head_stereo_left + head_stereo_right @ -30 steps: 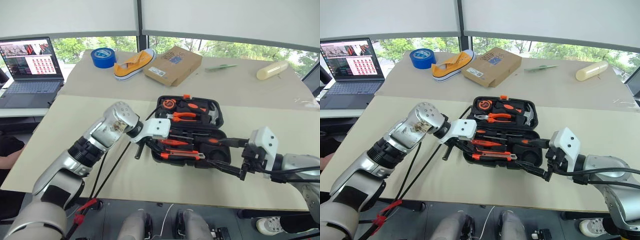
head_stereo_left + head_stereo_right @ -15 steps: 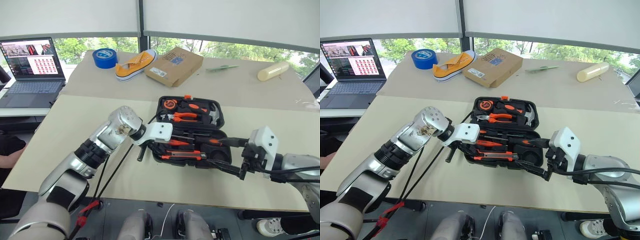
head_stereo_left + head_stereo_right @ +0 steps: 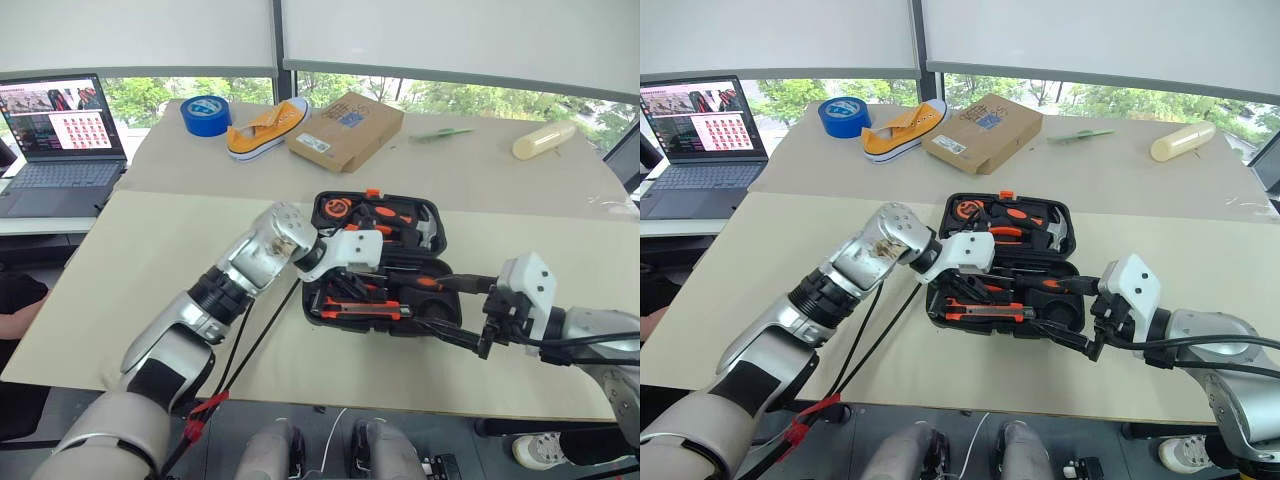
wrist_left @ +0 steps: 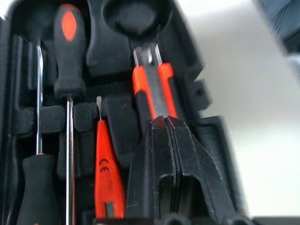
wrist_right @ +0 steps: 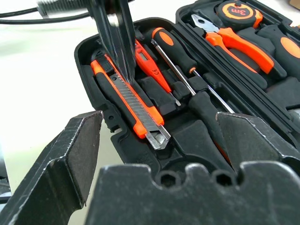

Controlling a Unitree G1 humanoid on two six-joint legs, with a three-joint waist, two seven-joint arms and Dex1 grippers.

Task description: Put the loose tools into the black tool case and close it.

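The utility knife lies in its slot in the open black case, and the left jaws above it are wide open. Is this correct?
Not quite. The utility knife does lie in the open black case, but the left gripper above it has its jaws shut, as the right wrist view shows.

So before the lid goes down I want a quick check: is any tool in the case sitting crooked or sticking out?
Nothing stands out. In the black tool case the utility knife, slim orange tester screwdriver and two screwdrivers lie in their slots. The shut left gripper rests its tips on the knife.
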